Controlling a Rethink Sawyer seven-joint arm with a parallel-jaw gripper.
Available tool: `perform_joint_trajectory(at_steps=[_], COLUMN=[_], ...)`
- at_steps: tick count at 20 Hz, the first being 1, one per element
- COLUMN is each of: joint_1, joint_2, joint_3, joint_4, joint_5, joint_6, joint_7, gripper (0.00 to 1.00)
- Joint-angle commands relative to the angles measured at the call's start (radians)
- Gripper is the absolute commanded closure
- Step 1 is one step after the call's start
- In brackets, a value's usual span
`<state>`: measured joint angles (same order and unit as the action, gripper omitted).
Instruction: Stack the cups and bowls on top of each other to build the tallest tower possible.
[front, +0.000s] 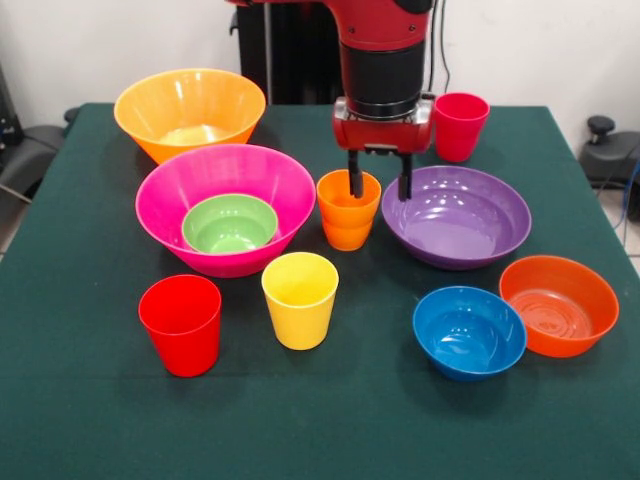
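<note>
Gripper (380, 186): jaws open, one finger down inside the orange cup (348, 208), the other outside its rim, on the purple bowl's side; nothing gripped yet.
Risk, tipping: light tapered tumbler, pinched by one wall only; likely to tilt or swing if lifted that way, or to slip free.
Risk, collision: outer finger hanging close to the wide purple bowl (457, 215); any sideways drift could nudge that bowl.
Risk, neighbour: hot-pink bowl (226, 208) just beside the orange cup; a toppled cup could roll against it.
Risk, stacking: glossy, nested shapes; a cup set off-centre on a curved bowl floor would lean and slide.
Tower: barely begun; only the small green bowl (230, 222) resting inside the hot-pink bowl, on the green table (90, 330).
Big orange-yellow bowl (189, 111): empty, behind the pink one.
Purple bowl: empty.
Blue bowl (469, 331): empty, touching or nearly touching the medium orange bowl (558, 304), also empty.
Red cup (181, 324): upright, empty, near the front edge.
Yellow cup (300, 299): upright, empty, beside the red one.
Crimson-pink cup (460, 125): upright at the far side, contents not visible.
</note>
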<state>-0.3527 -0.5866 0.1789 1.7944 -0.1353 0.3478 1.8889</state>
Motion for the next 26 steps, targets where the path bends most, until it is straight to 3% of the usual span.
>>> perform_joint_trajectory(at_steps=[1,5,26], joint_1=[-0.018,-0.029,-0.03], joint_2=[0.06,0.1,0.14], joint_3=[0.052,0.055,0.058], joint_4=[0.036,0.032,0.002], joint_5=[-0.019,-0.031,-0.031], joint_6=[-0.051,-0.078,-0.072], joint_7=[0.079,0.075,0.058], gripper=[0.0,0.0,0.0])
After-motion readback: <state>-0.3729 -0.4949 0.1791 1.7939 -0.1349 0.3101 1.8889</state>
